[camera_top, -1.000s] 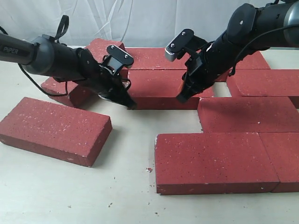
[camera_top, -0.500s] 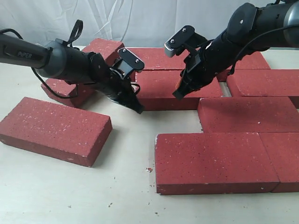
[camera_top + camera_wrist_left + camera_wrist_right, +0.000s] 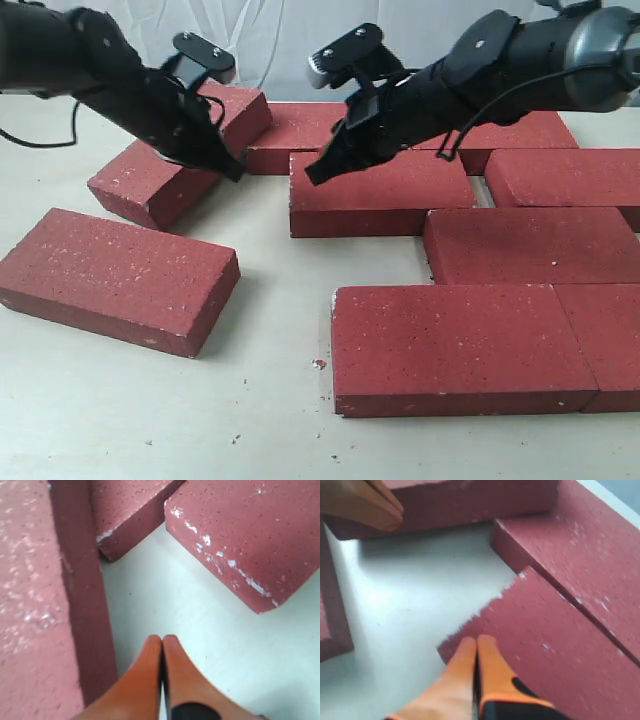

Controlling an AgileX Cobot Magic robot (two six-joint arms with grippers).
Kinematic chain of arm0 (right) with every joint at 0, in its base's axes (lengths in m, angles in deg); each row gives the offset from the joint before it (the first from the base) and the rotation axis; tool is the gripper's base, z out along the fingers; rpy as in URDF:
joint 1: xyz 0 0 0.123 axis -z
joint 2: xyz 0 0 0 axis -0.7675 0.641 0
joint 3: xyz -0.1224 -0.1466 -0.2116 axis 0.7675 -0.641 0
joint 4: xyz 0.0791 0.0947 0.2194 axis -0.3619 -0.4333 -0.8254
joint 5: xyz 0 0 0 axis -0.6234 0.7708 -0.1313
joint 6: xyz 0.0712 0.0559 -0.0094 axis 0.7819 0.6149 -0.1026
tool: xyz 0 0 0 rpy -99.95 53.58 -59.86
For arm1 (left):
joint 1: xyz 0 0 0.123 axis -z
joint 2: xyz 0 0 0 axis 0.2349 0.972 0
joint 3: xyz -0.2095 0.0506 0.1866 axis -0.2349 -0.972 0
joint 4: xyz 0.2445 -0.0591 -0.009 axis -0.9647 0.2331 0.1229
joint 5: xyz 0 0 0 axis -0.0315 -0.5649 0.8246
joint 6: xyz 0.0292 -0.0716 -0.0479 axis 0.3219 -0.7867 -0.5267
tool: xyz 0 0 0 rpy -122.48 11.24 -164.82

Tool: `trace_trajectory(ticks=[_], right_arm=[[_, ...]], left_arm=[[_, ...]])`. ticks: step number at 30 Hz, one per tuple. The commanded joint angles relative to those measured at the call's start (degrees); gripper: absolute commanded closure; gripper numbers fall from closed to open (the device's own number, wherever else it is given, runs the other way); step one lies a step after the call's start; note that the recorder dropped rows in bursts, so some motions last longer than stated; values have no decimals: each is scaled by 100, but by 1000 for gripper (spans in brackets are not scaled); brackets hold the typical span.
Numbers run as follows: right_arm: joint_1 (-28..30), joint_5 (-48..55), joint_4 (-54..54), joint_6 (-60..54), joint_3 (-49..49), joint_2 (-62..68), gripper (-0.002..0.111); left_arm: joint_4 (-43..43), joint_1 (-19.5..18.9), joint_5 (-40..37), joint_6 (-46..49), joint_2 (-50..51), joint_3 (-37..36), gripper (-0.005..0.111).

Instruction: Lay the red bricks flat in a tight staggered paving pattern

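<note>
Left tool (image 3: 232, 170), pinched shut and empty, sits just beside the angled brick (image 3: 150, 185); right tool (image 3: 315, 175), also shut, hangs near a corner of the middle brick (image 3: 380, 190). The left wrist view shows fingertips (image 3: 152, 650) over bare tabletop (image 3: 210, 630) beside that brick's wall. The right wrist view shows fingertips (image 3: 487, 650) above the brick corner.

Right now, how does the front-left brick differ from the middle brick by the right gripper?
The front-left brick lies skewed, alone; the middle brick lies square within the paved rows. No gripper is near the first; the shut right gripper is at the second's left end. Both lie flat.
</note>
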Motion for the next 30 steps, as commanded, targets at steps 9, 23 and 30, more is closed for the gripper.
trace_trajectory(ticks=[9,23,30], right_arm=[[-791,1525,2951,2920,2852,1703,109],[-900,2304,4256,3685,4130,2840,109],[-900,2359,4621,4007,4130,2840,109]], left_arm=[[427,-1428,-637,-2,-821,-590,107],[961,-1448,-443,536,-821,-668,107],[961,-1448,-443,536,-821,-668,107]])
